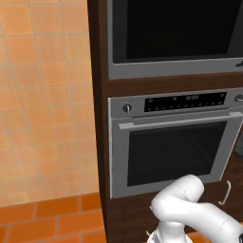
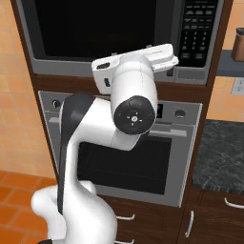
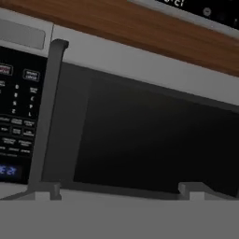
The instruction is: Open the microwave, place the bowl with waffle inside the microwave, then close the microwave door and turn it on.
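The microwave [image 1: 175,33] [image 2: 95,28] is built into dark wood cabinetry above a silver oven. Its microwave door [image 3: 154,135], a black glass panel with a grey frame, is shut. In the hand view, which is rolled upside down, a grey vertical handle [image 3: 50,112] runs between the door and the keypad [image 3: 16,121] [image 2: 196,31]. My gripper [image 3: 119,191] is open and faces the door close up, with its fingertips [image 3: 44,190] wide apart and nothing between them. In the right base view the white hand [image 2: 159,56] reaches up to the microwave's lower right. The bowl with waffle is out of view.
The silver oven [image 1: 171,147] [image 2: 138,162], with a knob, display and bar handle, sits just under the microwave. A dark counter [image 2: 217,152] lies to the right with a brown jar [image 2: 238,45] above it. Drawers [image 2: 209,219] are below, and a tiled wall [image 1: 42,95] is to the left.
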Controlling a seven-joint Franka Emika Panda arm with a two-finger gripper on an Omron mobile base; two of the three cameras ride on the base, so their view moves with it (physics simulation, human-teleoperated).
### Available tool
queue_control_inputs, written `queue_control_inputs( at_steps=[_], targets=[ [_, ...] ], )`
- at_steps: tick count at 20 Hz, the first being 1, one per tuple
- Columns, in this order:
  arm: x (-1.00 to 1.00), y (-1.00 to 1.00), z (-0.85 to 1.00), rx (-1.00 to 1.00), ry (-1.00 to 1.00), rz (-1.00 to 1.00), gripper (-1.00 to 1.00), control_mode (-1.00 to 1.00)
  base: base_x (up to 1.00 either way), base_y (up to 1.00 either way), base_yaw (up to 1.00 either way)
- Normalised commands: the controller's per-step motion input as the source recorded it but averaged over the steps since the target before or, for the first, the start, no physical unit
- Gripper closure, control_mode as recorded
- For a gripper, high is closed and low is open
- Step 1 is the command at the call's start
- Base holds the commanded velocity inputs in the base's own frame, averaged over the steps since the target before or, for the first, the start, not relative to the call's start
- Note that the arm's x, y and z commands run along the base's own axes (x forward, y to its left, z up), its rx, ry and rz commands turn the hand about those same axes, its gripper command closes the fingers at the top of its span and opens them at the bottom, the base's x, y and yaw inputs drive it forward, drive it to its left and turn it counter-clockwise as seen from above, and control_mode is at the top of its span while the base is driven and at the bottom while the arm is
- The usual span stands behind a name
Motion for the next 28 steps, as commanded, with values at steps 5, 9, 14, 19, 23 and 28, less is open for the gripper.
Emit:
queue_control_inputs(
  at_steps=[5, 9, 14, 19, 23, 28],
  targets=[
    [0.00, -1.00, -0.89, -0.67, 0.01, 0.13, -1.00, -1.00, 0.00, 0.00, 0.00],
    [0.00, -0.91, -0.96, -0.62, -0.16, 0.11, -1.00, -1.00, 0.00, 0.00, 0.00],
    [0.05, -0.74, -0.36, -0.28, -0.10, -0.18, -1.00, -1.00, 0.00, 0.00, 0.00],
    [0.02, -0.26, 0.13, 0.30, 0.11, -0.56, -1.00, -1.00, 0.00, 0.00, 0.00],
    [0.00, -0.49, 0.28, 0.66, 0.16, -0.38, -1.00, -1.00, 0.00, 0.00, 0.00],
    [0.00, -0.62, 0.02, 0.92, 0.10, -0.13, -1.00, -1.00, 0.00, 0.00, 0.00]
  ],
)
